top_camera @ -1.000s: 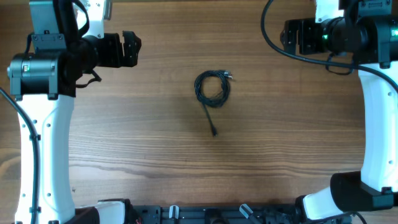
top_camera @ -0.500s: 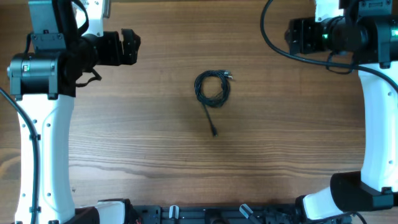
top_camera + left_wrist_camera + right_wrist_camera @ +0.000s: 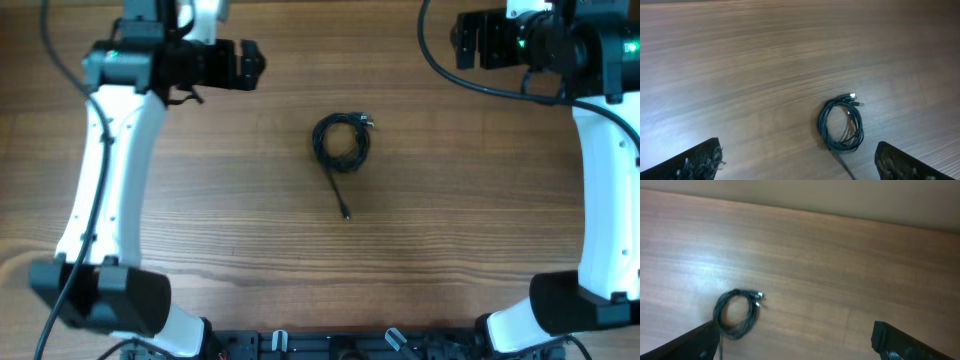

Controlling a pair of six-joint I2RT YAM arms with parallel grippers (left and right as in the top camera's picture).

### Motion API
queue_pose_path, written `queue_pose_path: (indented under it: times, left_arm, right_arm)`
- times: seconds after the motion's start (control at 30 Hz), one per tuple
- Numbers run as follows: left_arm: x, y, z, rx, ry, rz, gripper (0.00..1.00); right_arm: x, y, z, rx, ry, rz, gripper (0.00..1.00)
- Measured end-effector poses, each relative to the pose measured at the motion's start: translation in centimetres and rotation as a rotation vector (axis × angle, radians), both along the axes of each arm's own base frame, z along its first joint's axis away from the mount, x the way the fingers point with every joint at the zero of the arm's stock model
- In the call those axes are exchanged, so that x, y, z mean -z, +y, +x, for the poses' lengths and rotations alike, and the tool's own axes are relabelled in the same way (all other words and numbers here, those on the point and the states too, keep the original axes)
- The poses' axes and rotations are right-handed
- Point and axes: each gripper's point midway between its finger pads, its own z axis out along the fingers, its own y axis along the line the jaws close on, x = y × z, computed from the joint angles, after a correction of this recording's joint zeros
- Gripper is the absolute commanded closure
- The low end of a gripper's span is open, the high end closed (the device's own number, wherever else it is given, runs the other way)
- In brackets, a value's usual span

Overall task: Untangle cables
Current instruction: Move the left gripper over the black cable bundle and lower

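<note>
The cables (image 3: 340, 165) lie as one small black coil on the middle of the wooden table (image 3: 230, 240), with plug ends at its upper right and a straight tail (image 3: 339, 192) running toward the front. My left gripper (image 3: 256, 63) hovers open at the back, left of the coil and apart from it. My right gripper (image 3: 458, 41) is open at the back right, farther off. In the left wrist view the coil (image 3: 821, 125) lies ahead between the spread fingertips (image 3: 700, 161). In the right wrist view the coil (image 3: 752, 317) sits by the left fingertip (image 3: 700, 342). Nothing is held.
The white links of both arms (image 3: 100, 190) (image 3: 605, 190) run down the table's left and right sides. Black fixtures (image 3: 330, 345) line the front edge. Bare wood surrounds the coil.
The left arm has swung; its gripper moved right and toward the back, closer to the coil. The right gripper shifted slightly toward the back. The cables have not moved.
</note>
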Motion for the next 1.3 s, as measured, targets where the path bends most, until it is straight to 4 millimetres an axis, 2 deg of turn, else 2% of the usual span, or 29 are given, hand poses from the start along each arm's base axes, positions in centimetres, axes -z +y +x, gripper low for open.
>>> queue_pose_path:
  times: [0.13,0.27,0.3,0.4,0.6,0.8,0.87,0.97,1.13,1.3]
  left_arm:
    - [1.5,-3.1,1.3,0.087,-0.026,0.021,0.00]
    - [2.8,-5.0,1.9,0.159,-0.041,0.054,0.00]
    - [3.2,-5.2,1.9,0.172,-0.038,0.064,0.01]
    - [5.1,-5.9,2.1,0.211,-0.020,0.109,0.12]
    - [8.8,-7.3,2.4,0.298,0.022,0.166,0.12]
    - [11.8,-9.2,2.2,0.374,0.059,0.175,0.12]
    - [13.2,-10.0,2.1,0.399,0.081,0.175,0.15]
    - [14.0,-10.6,1.9,0.415,0.096,0.178,0.19]
    - [14.6,-11.3,1.6,0.436,0.103,0.176,0.20]
    - [15.6,-11.4,1.6,0.440,0.123,0.178,0.22]
  right_arm:
    - [0.7,-0.1,1.2,0.004,-0.002,-0.010,0.00]
    - [1.1,-0.1,1.9,-0.009,-0.004,-0.030,0.00]
    - [1.1,-0.1,2.0,-0.015,-0.009,-0.036,0.00]
    - [0.6,0.0,2.5,-0.031,-0.041,-0.048,0.00]
    - [-0.3,0.1,3.4,-0.019,-0.089,-0.034,0.00]
    - [-0.3,-0.1,3.4,0.014,-0.086,-0.011,0.00]
    - [-0.1,-0.2,3.4,0.043,-0.074,0.006,0.00]
    - [0.2,-0.5,3.6,0.089,-0.065,0.022,0.00]
    - [2.3,-0.9,4.5,0.138,-0.035,0.026,0.00]
    - [6.1,-1.0,4.9,0.150,0.038,0.019,0.00]
